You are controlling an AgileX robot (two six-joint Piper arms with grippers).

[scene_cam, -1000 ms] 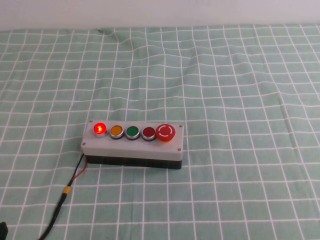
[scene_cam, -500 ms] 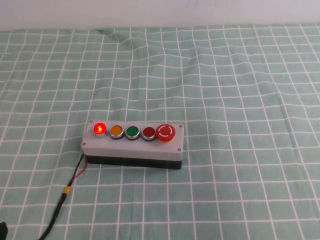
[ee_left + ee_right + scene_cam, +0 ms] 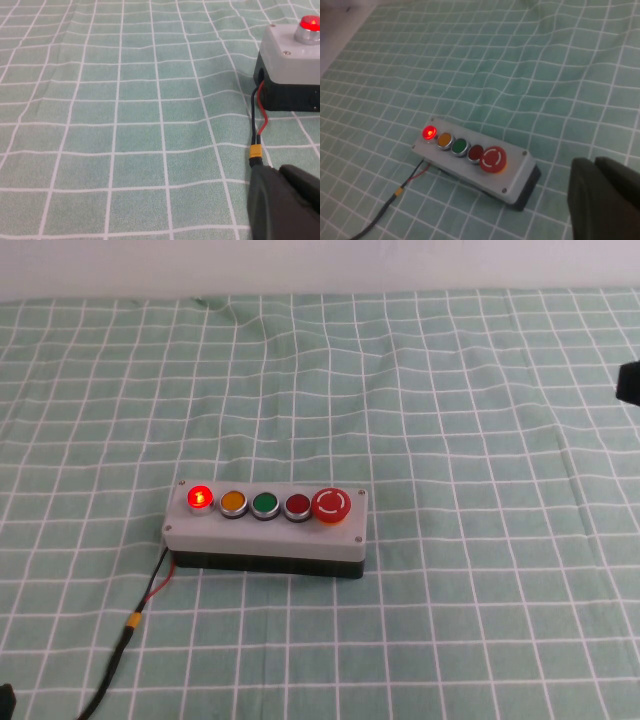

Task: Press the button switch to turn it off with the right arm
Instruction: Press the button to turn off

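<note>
At the far left of the table, covered in a green checked cloth, the left tool sits low near the robot's own edge, only a dark sliver of it showing in the high view at the bottom corner. In its wrist view the two dark fingers lie pressed together with no gap, so it looks closed and holds nothing; it appears parked. A black cable with a yellow connector and a red wire runs from near it up to the button switch.

The button switch rests left of the table's middle, its grey top facing up on a black base. Along its row, from left: the bright red end button, glowing, then an orange, a green, a darker red, and the large mushroom button at the right end. The glow suggests the switch is on.

At the right edge, a dark part of the right arm just enters the high view, well apart from the box. The right tool hangs above the table, looking down at the switch; its fingers seem closed together, empty.

The step in hand is the approach. Next, the right tool likely needs to cross leftward over the whole row, passing the mushroom button without brushing it, and come down squarely on the glowing end button.
</note>
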